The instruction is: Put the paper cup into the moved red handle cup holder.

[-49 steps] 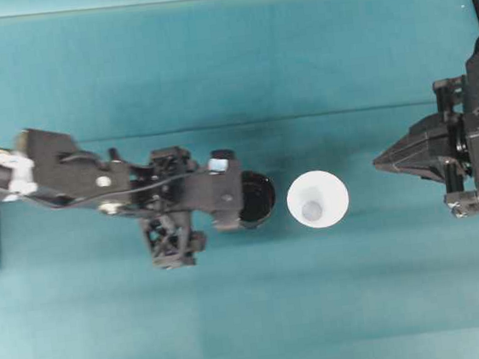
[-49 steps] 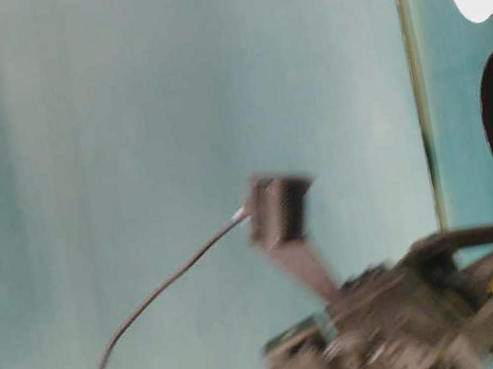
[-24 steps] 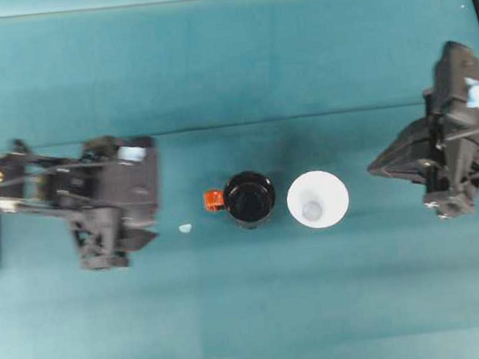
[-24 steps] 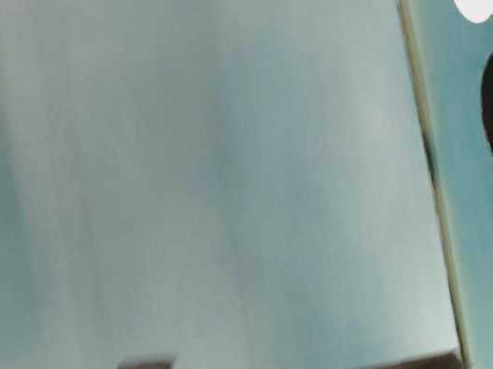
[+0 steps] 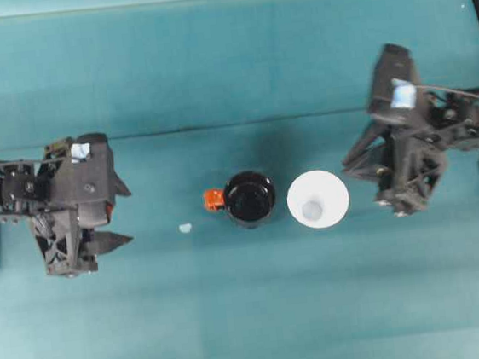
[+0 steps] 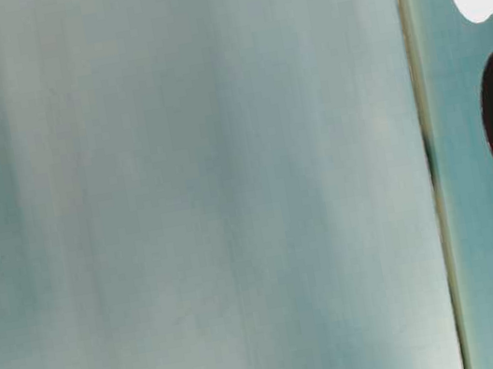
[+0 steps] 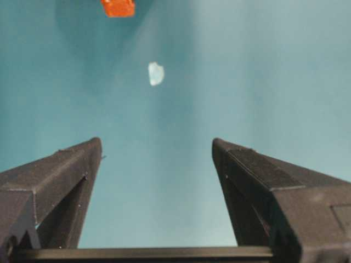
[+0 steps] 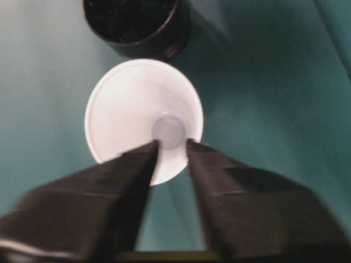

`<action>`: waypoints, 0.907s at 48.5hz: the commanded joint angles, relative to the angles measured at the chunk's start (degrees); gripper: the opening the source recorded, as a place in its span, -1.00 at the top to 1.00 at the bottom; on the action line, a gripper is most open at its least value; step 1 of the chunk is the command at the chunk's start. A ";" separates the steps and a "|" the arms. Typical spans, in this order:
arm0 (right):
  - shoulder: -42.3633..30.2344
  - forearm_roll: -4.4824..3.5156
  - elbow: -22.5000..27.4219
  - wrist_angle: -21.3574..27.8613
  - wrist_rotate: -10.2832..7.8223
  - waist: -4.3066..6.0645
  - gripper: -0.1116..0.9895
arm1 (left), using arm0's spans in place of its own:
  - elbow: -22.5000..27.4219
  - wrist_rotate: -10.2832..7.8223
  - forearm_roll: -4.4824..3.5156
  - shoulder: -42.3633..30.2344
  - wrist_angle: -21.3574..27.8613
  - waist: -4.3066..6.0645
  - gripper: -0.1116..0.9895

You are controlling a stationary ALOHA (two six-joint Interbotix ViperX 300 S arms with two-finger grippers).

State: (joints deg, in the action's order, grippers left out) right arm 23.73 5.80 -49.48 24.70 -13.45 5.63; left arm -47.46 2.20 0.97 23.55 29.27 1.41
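Best to widen the nearly shut right gripper [image 8: 171,143] before closing on the rim of the paper cup [image 5: 318,199], upright at table centre, just right of the red handle cup holder [image 5: 249,199]. Left gripper [image 7: 156,148] wide, empty, far left. One cup, one holder, one pale scrap [image 5: 185,228].

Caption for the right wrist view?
Right gripper nearly shut, approaching paper cup beside black cup holder.

Left gripper [image 7: 156,150] sits near the table's left edge, jaws spread wide; right gripper [image 8: 170,143], blurred, seems almost closed, fingers slightly apart.
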 commanded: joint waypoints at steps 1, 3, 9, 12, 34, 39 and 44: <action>-2.55 0.18 3.60 3.16 -0.62 0.44 0.48 | 0.62 0.09 0.09 0.53 -0.44 0.18 -0.75; -4.31 0.18 5.10 5.62 -0.62 0.70 0.31 | 0.62 0.09 0.09 0.44 -0.35 0.18 -0.75; -7.91 0.18 8.53 11.25 -0.88 1.23 -0.37 | 0.62 0.09 0.09 0.35 -0.44 0.18 -0.75; -9.58 0.00 9.84 12.66 -0.79 1.49 -0.67 | 0.53 0.18 0.09 0.26 -0.44 0.18 -0.75; -21.71 -0.35 10.81 10.37 -1.05 1.58 -0.93 | 0.70 0.26 0.09 -1.05 -1.41 0.18 -0.75; -22.85 -0.35 10.99 9.14 -1.05 1.58 -0.92 | 0.70 0.26 0.09 -1.58 -2.20 0.18 -0.75; -23.20 -0.35 11.51 8.44 -1.14 1.58 -0.88 | 0.79 0.35 0.09 -2.20 -2.72 0.18 -0.75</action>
State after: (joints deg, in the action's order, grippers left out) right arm 0.53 5.54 -39.11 33.84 -14.06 7.12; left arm -47.46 2.46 0.97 21.62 27.25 1.49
